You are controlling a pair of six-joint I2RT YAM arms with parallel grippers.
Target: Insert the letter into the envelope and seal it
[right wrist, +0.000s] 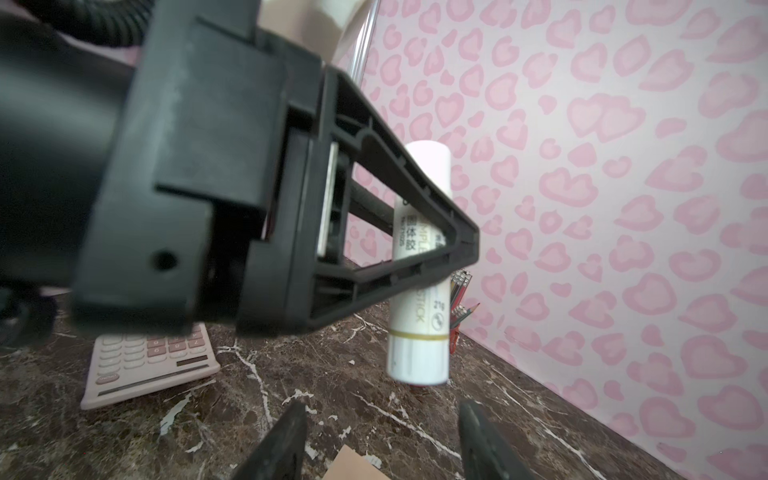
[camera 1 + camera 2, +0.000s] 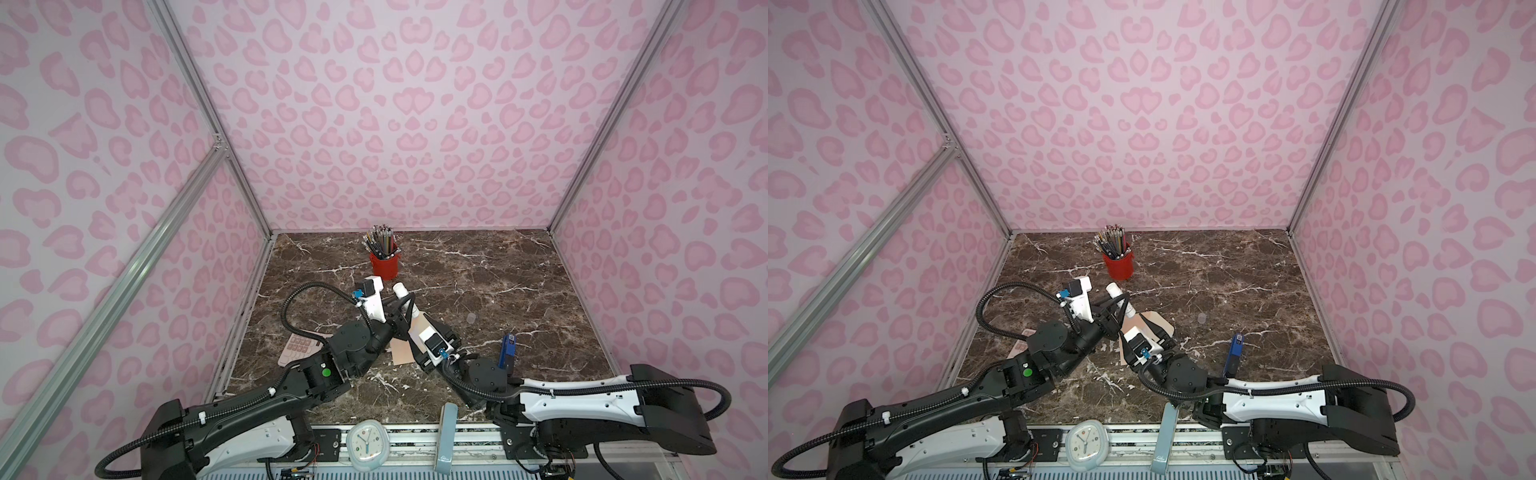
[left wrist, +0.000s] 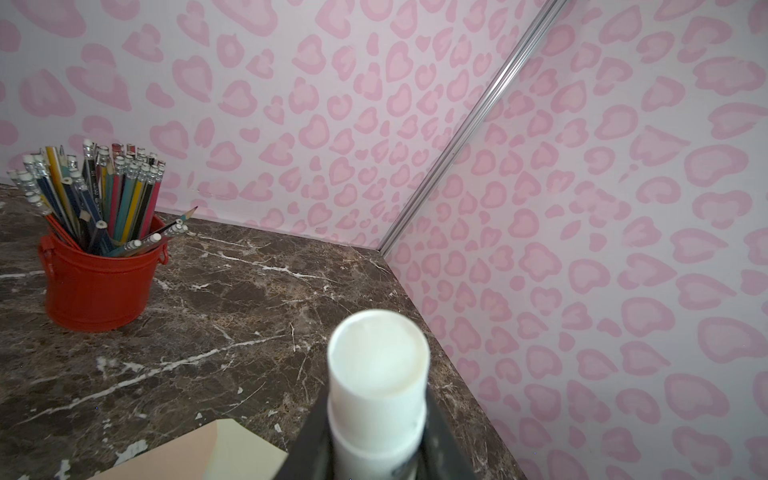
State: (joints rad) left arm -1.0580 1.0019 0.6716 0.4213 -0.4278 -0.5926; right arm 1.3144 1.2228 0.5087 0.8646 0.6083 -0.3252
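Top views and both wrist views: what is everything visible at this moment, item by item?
table: one, dark brown marble, booth floor
bucket: one, red, back centre
pencils: many, mixed colours, in the bucket
glue stick: one, white, held off the table
envelope: one, peach with cream flap, centre, flat
letter: none seen
calculator: one, pink, left of the envelope
blue object: one, right of centre, kind unclear
clear cap: one, transparent, right of the envelope
clock: one, pale, front rail
pale blue object: one, beside the clock
left gripper: black, shut on the glue stick
right gripper: black, open, empty

Left of the envelope (image 2: 402, 353), the calculator (image 2: 297, 347); behind both, the pencil bucket (image 2: 384, 266).
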